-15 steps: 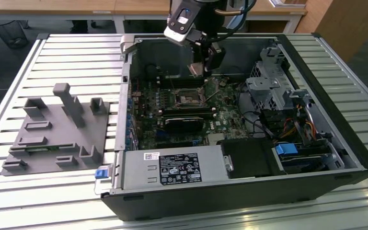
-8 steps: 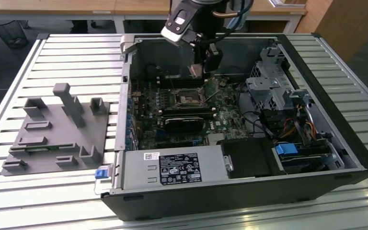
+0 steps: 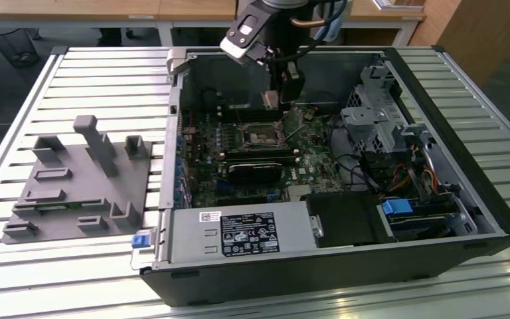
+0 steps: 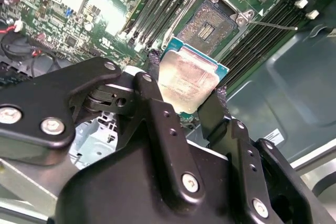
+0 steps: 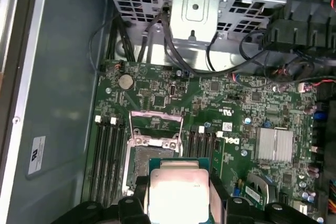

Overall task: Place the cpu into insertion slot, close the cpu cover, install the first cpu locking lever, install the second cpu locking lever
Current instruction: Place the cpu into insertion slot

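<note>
1. The open computer case lies on its side. Inside it are seated the green circuit board, a silvery power supply box and a metal drive cage.
2. The insertion slot is set into the circuit board. Its dark centre is bare, and the cpu cover is raised open at 1 edge of it.
3. The cpu is clamped by 2 opposite edges in the black gripper. It is held above the board, near the slot and not seated in it.
4. In both wrist views the chip's silvery face and teal edge are shown, with the socket's contact field behind. In the exterior view the gripper is seen hanging inside the case over the slot.
5. The case is borne on a pale slatted table. A grey fixture plate with upright posts lies at the exterior view's left of the case, apart from it.
6. Wooden desks and a dark floor are seen beyond the table.
</note>
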### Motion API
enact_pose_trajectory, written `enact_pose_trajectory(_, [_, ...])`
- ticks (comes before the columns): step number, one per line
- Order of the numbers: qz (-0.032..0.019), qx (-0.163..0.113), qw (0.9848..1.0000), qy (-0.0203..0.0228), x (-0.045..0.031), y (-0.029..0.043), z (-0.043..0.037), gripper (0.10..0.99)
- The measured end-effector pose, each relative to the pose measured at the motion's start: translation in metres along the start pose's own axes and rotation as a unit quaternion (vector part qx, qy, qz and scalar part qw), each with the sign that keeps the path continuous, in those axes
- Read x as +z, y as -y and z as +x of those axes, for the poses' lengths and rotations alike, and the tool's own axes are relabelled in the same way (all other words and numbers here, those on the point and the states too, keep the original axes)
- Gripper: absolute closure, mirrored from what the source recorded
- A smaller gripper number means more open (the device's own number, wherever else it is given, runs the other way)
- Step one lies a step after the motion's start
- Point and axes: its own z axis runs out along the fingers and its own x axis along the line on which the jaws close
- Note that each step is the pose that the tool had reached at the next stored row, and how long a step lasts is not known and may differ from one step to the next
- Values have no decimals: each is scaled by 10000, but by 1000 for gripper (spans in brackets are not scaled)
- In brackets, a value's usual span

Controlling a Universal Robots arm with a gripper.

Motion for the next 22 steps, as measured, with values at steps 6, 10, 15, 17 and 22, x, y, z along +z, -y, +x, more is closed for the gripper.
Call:
enact_pose_trajectory(6, [-2,175,9998,16,15,11,0,545])
enact_pose_trajectory(10, [-5,303,9995,31,28,16,1,545])
enact_pose_trajectory(15, [-7,482,9988,51,36,18,1,545])
enact_pose_trajectory(17, [-8,544,9985,63,45,20,2,545])
enact_pose_trajectory(22, [-4,539,9985,74,130,28,4,545])
